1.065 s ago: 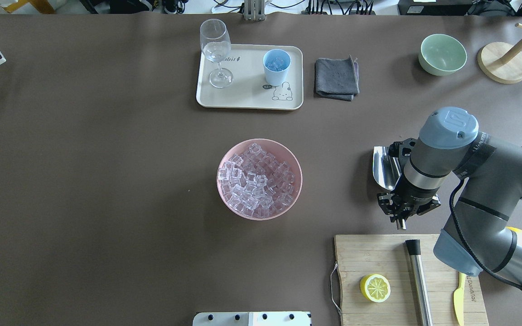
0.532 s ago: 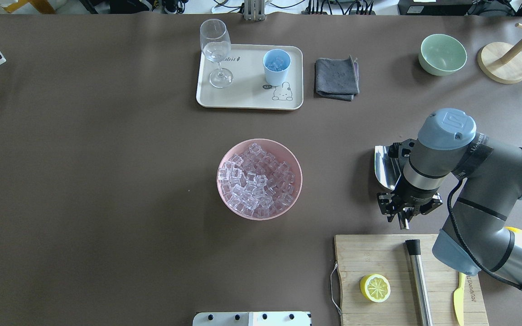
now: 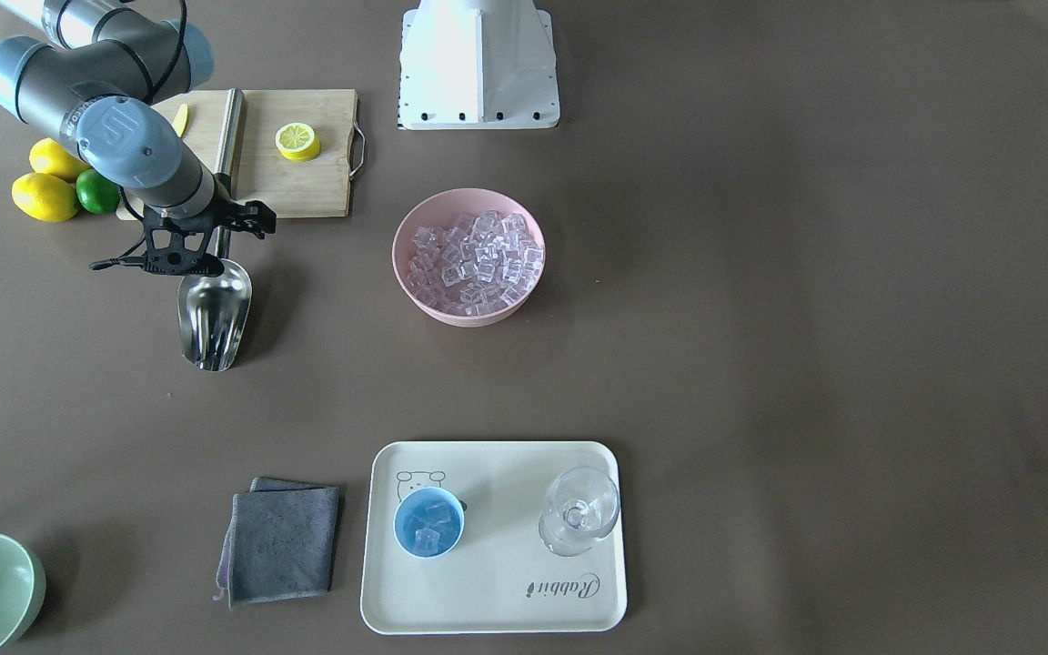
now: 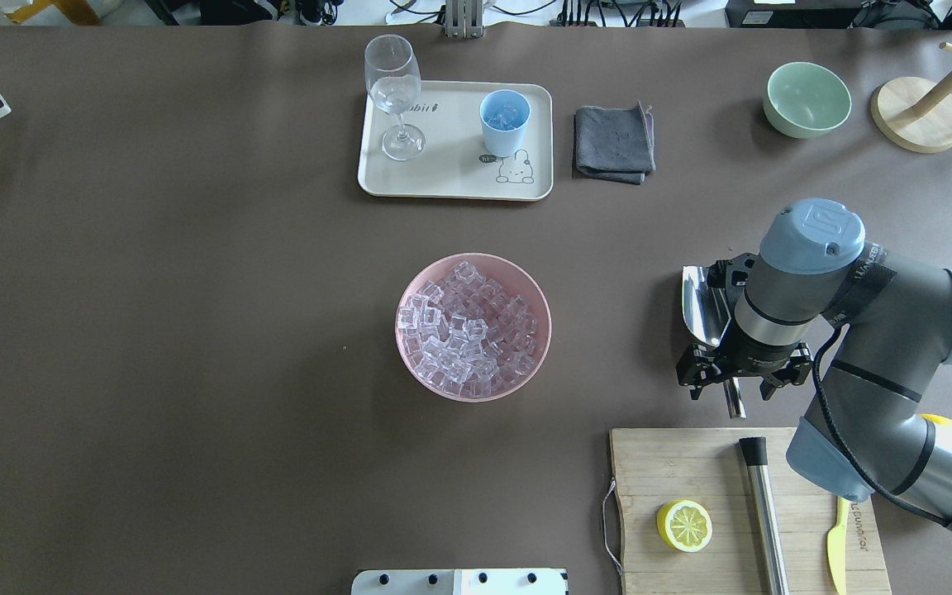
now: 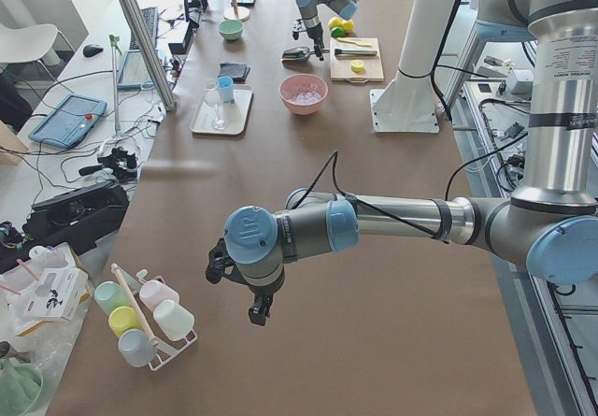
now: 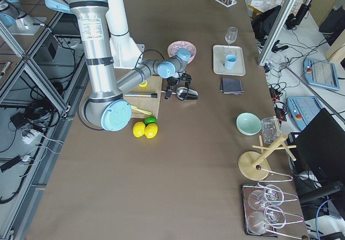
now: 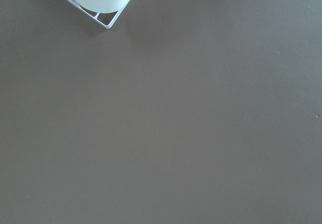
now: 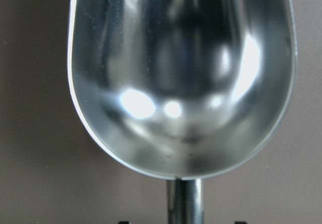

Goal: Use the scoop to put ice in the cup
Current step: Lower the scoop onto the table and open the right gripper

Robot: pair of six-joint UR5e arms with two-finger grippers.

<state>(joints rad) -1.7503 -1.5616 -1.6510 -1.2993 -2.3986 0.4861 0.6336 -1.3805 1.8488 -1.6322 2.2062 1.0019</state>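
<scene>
Brown matting covers the whole worktop [image 4: 195,330], and your scoop [image 4: 697,307] lies on it towards the robot's right end, just beyond the cutting board [image 4: 674,463] that sits at the robot's edge. The right hand [image 4: 736,382] hangs directly over the scoop's handle with its fingers spread wide to either side of the bar, pinching nothing. The left hand [image 5: 257,311] is far off at the opposite end, and you cannot tell from the pictures how its fingers stand.

Treat the scoop as rigid polished steel. It is probably light when empty, but the round, smooth handle looks slippery and likely to roll or twist in a two-finger pinch. Take hold on the handle close behind the trough, so a load of cubes has less leverage to tip it. Close squarely across the bar rather than at an angle.

Its long axis runs from the robot's edge towards the operators' edge. The handle end points back at the cutting board, and the trough mouth points away towards the operators' edge. The trough lies hollow side up, and the right wrist view shows it empty.

The ice [image 4: 472,326] is heaped in the pink bowl [image 4: 410,364] near the middle of the worktop. The cup [image 4: 505,122] stands on the tray [image 4: 451,186] by the operators' edge, with a few cubes already inside. The cubes are hard and slick, so they will likely slide out if you tilt the trough forward.
</scene>
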